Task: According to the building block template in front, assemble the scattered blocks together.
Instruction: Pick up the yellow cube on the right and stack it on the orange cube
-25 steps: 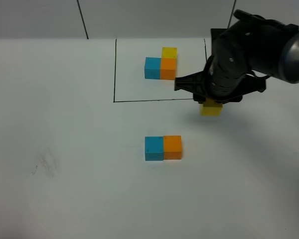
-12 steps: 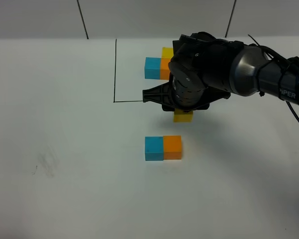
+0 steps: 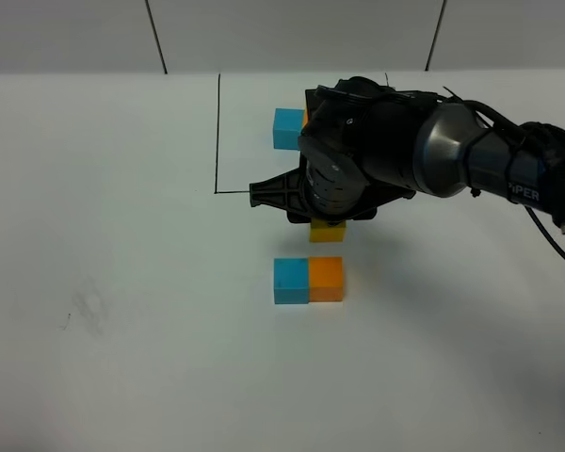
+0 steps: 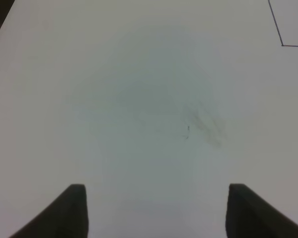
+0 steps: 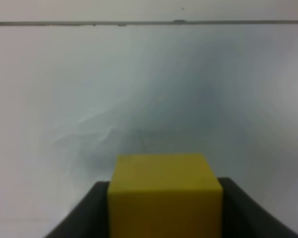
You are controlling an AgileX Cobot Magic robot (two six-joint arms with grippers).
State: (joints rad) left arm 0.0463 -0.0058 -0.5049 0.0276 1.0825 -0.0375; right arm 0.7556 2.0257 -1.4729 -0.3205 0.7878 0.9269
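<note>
Exterior high: white table [image 3: 122, 358], black drawn frame [image 3: 217, 132], faint smudge [image 3: 89, 311].

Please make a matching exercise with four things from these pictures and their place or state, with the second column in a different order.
Things:
1. yellow cube
2. loose blue cube
3. left gripper
4. template's blue cube

Places or states:
A. inside the drawn black frame
B. open over bare table, holding nothing
C. touching the loose orange cube, on its left in the high view
D. held in the right gripper, just behind the loose pair

Pairs: 1-D, 2-C, 3-B, 4-A
</note>
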